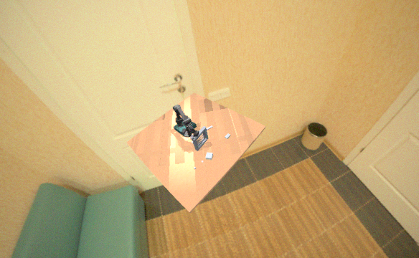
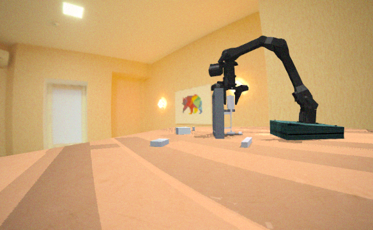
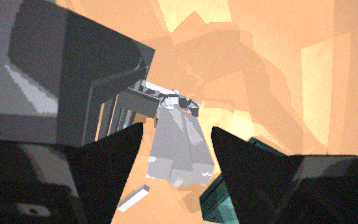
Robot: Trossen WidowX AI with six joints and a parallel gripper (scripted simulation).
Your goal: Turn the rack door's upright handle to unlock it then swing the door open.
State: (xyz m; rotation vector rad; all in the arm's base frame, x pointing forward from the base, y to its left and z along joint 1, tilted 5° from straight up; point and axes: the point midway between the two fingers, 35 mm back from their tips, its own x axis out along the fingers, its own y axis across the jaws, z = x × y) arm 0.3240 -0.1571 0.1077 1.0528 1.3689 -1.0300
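Note:
The rack frame (image 1: pixel 196 145) (image 2: pixel 218 115) (image 3: pixel 100 65) stands upright on the table, dark grey, and fills the left of the wrist view. The light grey upright handle (image 2: pixel 230 99) (image 3: pixel 177 150) stands beside it, on the side toward the arm's base. My gripper (image 2: pixel 230 103) (image 3: pixel 177 129) is open and points down over the handle. One finger is on each side of the handle, with visible gaps in the wrist view. A thin pale part (image 2: pixel 231 121) runs below the handle to the table. The door's exact angle and the handle's turn cannot be told.
The table (image 1: pixel 181 186) (image 2: pixel 174 191) also bears a white bar (image 1: pixel 209 127) (image 2: pixel 246 142) (image 3: pixel 134 198), a flat pale block (image 1: pixel 227 136) (image 2: pixel 159 142) and another block (image 1: pixel 209 155) (image 2: pixel 183 130). Tiny pieces lie near that last block. The arm's teal base (image 2: pixel 306 131) (image 3: pixel 217 205) is close by.

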